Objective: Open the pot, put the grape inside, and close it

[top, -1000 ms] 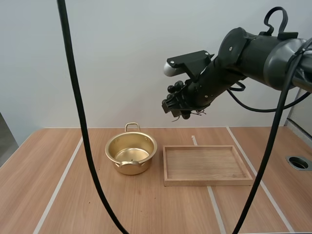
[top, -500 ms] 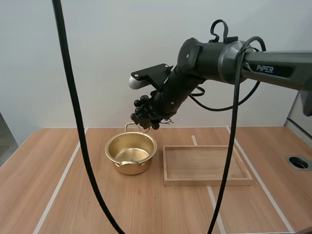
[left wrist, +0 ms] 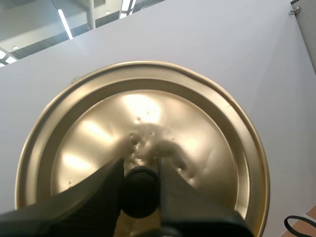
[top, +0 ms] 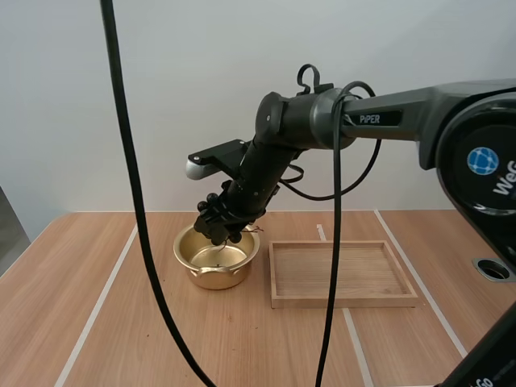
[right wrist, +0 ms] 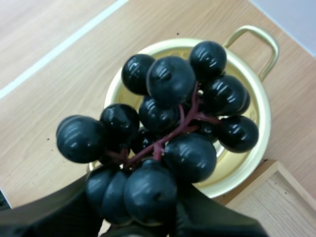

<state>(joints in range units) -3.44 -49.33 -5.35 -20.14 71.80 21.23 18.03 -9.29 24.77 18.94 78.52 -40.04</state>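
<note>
A gold pot [top: 216,255] stands open on the table, left of the tray. My right gripper [top: 224,219] hangs just above the pot's rim, shut on a bunch of dark grapes [top: 218,222]. From the right wrist view the grapes [right wrist: 163,143] dangle over the pot's mouth [right wrist: 247,148], with my right gripper [right wrist: 143,217] clamped on their near end. My left gripper [left wrist: 140,190] is shut on the black knob [left wrist: 140,191] of the gold lid [left wrist: 143,148], held up in front of the wall.
A shallow wooden tray [top: 343,274] lies right of the pot, its corner [right wrist: 276,197] close to the pot. A round hole [top: 493,269] sits in the table at the far right. Bare tabletop spreads in front and to the left.
My right arm has swung left and down, carrying the grapes from above the tray to just over the open pot.
</note>
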